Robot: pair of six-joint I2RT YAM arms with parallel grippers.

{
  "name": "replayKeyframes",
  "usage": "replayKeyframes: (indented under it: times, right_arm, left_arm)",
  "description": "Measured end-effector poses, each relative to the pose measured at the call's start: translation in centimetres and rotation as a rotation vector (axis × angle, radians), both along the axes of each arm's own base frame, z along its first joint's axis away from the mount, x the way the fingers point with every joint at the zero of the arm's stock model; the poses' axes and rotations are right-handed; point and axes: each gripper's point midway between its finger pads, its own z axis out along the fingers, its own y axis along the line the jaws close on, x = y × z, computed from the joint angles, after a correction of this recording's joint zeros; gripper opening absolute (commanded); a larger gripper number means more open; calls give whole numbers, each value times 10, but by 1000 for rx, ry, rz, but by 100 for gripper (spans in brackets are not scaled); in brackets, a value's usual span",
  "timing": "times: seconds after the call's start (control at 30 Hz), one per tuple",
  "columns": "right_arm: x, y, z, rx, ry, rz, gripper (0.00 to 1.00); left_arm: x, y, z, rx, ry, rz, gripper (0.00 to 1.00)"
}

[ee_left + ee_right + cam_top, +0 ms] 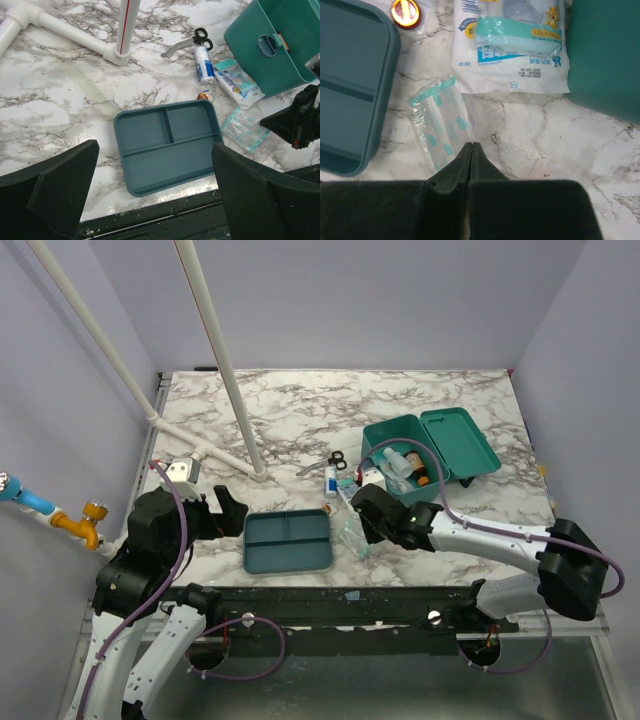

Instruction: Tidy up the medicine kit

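With the right jaws pressed together, apparently on the clear film edge of the teal-printed packet (439, 124), lift slowly and check that the thin film comes along. Leave the left jaws, spread wide and empty, well left of the medicine kit (395, 426). Carry toward that open kit, just beyond the packet on the bench (300, 410), clearing its near wall before lowering.

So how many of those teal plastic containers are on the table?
2: the deep teal plastic box with open hinged lid toward the far right, and the flat, divided teal plastic tray near the front edge.
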Motion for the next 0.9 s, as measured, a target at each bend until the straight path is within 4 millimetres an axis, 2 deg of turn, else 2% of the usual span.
replayKeyframes:
  times: [0.13,0.53,0.67,0.9]
  right_arm:
    - [-2,6,20,37,-25,69,1]
    - [-6,16,55,59,-27,180,1]
    - [-6,26,73,99,-47,213,1]
    - [-10,43,93,157,-48,290,1]
  left_arm:
    - [1,0,-1,2,6,-1,99]
    - [3,-1,-1,2,6,0,98]
    - [3,-1,0,2,3,0,99]
    - [4,-1,1,1,0,0,99]
